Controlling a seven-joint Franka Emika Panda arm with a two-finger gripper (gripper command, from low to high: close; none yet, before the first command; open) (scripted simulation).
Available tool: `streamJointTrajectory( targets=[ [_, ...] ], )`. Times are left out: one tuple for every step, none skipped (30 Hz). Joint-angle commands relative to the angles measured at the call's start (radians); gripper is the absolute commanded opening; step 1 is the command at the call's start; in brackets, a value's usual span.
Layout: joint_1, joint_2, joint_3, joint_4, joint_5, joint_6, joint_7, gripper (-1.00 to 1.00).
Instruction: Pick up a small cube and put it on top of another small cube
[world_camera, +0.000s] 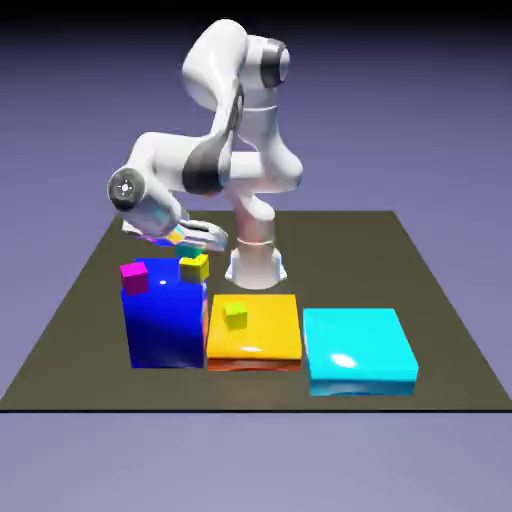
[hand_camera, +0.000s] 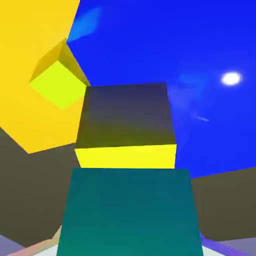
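Matte teal cube (hand_camera: 125, 212) — pinched in the closed claw (world_camera: 190, 243) — hovers beside the yellow cube (hand_camera: 125, 127).

Bright, sharp rendering – white glare spots on glossy blocks (dim backdrop).

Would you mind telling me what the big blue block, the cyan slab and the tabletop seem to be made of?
All rendered, so only the look counts. The big blue block reads as glossy plastic or lacquer: a sharp white highlight sits on its top. The cyan slab looks the same, with a bright sheen spot. The tabletop looks matte, dark olive-brown and flat, with no reflection; its material is open.
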Motion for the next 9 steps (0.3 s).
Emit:
streamJointTrajectory(
  targets=[
    [0.0, 0.0, 0.0, 0.0, -0.002, 0.0, 0.0, 1.0],
    [0.0, 0.0, 0.0, 0.0, -0.002, 0.0, 0.0, 1.0],
    [-0.001, 0.01, 0.0, 0.036, 0.0, -0.027, -0.003, 1.0],
    [-0.003, 0.019, -0.001, 0.072, 0.001, -0.054, -0.005, 1.0],
    [-0.004, 0.029, -0.001, 0.109, 0.002, -0.081, -0.007, 1.0],
    [-0.005, 0.039, -0.002, 0.145, 0.004, -0.108, -0.01, 1.0],
    [-0.007, 0.049, -0.002, 0.181, 0.005, -0.135, -0.012, 1.0],
    [-0.008, 0.058, -0.003, 0.217, 0.007, -0.162, -0.014, 1.0],
    [-0.008, 0.059, -0.003, 0.22, 0.007, -0.164, -0.015, 1.0]
  ],
)
